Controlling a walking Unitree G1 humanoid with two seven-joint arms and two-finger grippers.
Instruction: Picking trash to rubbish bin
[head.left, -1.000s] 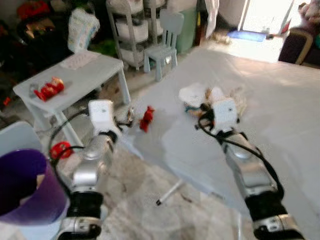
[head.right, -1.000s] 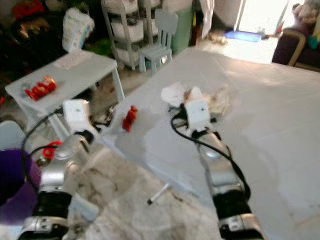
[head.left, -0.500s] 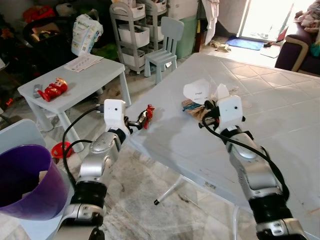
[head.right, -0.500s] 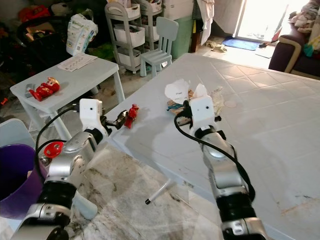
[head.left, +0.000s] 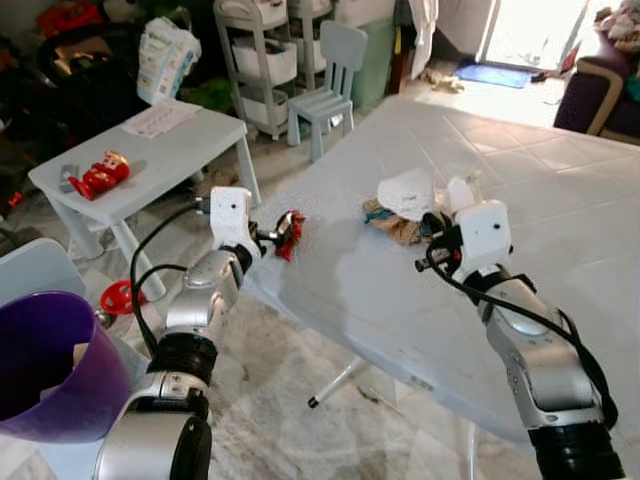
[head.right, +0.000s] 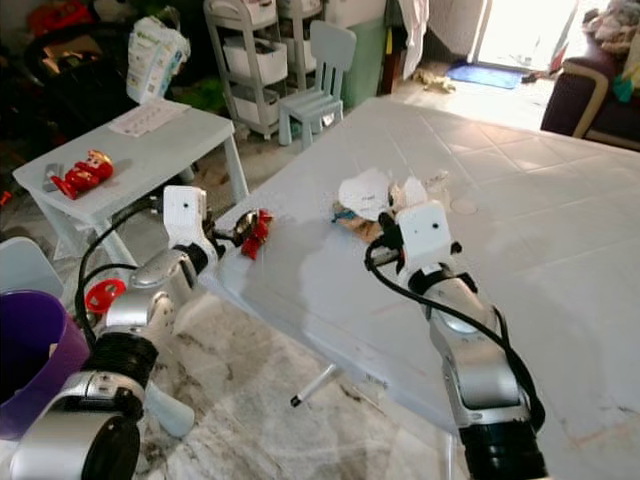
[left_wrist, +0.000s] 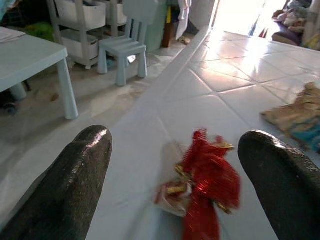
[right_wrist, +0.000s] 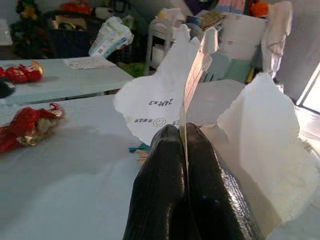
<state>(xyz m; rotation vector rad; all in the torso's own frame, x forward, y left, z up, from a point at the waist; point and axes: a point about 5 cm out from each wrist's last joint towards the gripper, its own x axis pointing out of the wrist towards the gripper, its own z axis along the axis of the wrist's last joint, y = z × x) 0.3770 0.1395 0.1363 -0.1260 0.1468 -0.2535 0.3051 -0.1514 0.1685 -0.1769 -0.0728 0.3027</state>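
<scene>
Fingers of left gripper spread around red wrapper; right gripper pinches paper.

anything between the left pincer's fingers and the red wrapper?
Nothing but bare white table: in the left wrist view the red wrapper lies in the open gap between the left pincer fingers, neither touching it.

Cluttered family home living area: child-size table and chair, wheeled storage cart, diaper pack, red toy, sofa arm, white tiled table, marble floor.
</scene>
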